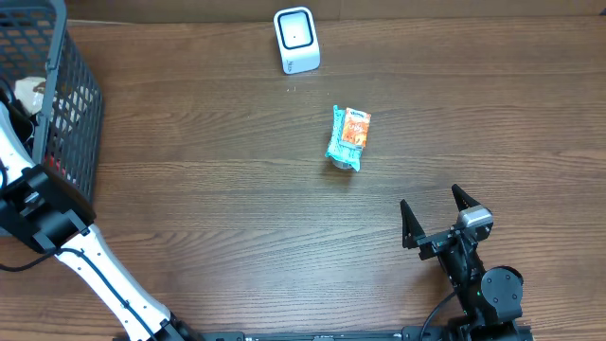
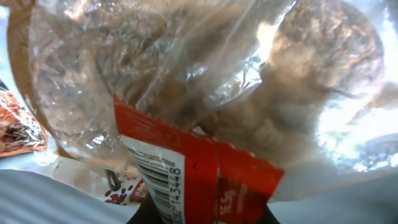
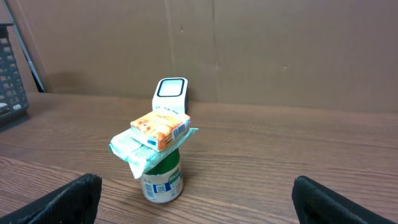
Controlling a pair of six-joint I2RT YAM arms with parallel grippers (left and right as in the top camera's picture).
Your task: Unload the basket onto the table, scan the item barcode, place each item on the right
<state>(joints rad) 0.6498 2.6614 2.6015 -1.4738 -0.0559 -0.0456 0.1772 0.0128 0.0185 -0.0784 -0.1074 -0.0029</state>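
In the left wrist view a clear plastic bag of brownish food point(image 2: 205, 68) fills the frame. A separate red packet point(image 2: 224, 180) carries a white barcode strip point(image 2: 158, 177). My left gripper point(image 2: 202, 219) is shut on this red packet, with only dark finger edges showing at the bottom. In the overhead view that gripper is hidden inside the basket point(image 1: 59, 95). The white scanner point(image 1: 296, 40) stands at the table's back. My right gripper point(image 1: 437, 214) stands open and holds nothing, near the front right.
A small green-lidded jar point(image 3: 161, 177) stands mid-table with a teal packet point(image 3: 143, 148) and an orange box point(image 3: 160, 127) stacked on it, in front of the scanner point(image 3: 171, 93). Other packets point(image 2: 18, 124) lie beside the bag in the basket.
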